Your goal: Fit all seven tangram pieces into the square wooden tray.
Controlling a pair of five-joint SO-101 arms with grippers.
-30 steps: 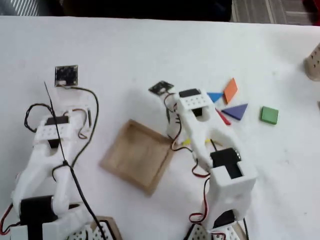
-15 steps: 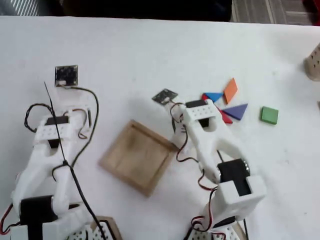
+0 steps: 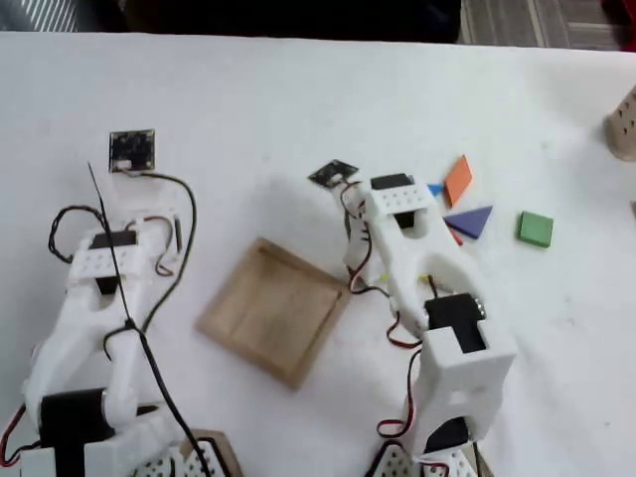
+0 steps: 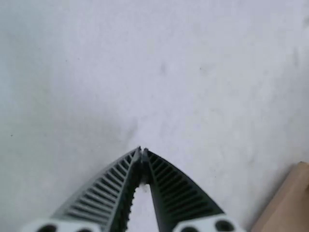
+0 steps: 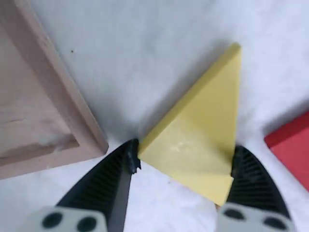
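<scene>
Nearest the camera in the high view stand the two arm bases, the left arm [image 3: 84, 328] at about eight o'clock from the square wooden tray [image 3: 298, 260] and the right arm [image 3: 437, 318] at about four o'clock from it. The tray lies turned like a diamond on the white table [image 3: 298, 99], and nothing sits inside it.

The left gripper [image 4: 141, 151] hangs over bare table with its jaws pressed together, holding nothing; a corner of the tray [image 4: 287, 205] shows near it.

The right gripper [image 5: 184, 157] is down at the tray's three o'clock corner. Its jaws stand wide apart and are clamped on the yellow triangle [image 5: 203, 140] - one tip against each side. The triangle sits just outside the tray's rim [image 5: 58, 96], near it but not touching. A red piece [image 5: 292, 145] lies just beside the triangle on the side away from the tray.

Farther off, at about two o'clock from the tray, the other pieces lie in a loose cluster beyond the right arm's wrist. The red piece [image 3: 453, 236] shows as a sliver at the arm's edge, with the purple triangle [image 3: 471, 220] next to it. The blue triangle [image 3: 434, 189] and the orange parallelogram [image 3: 458, 180] lie just beyond. The green square [image 3: 535, 228] sits apart from them, at three o'clock from the purple one.

Farthest out, a pale wooden object [image 3: 623, 124] stands at the table's edge - at about two o'clock from the cluster.
</scene>
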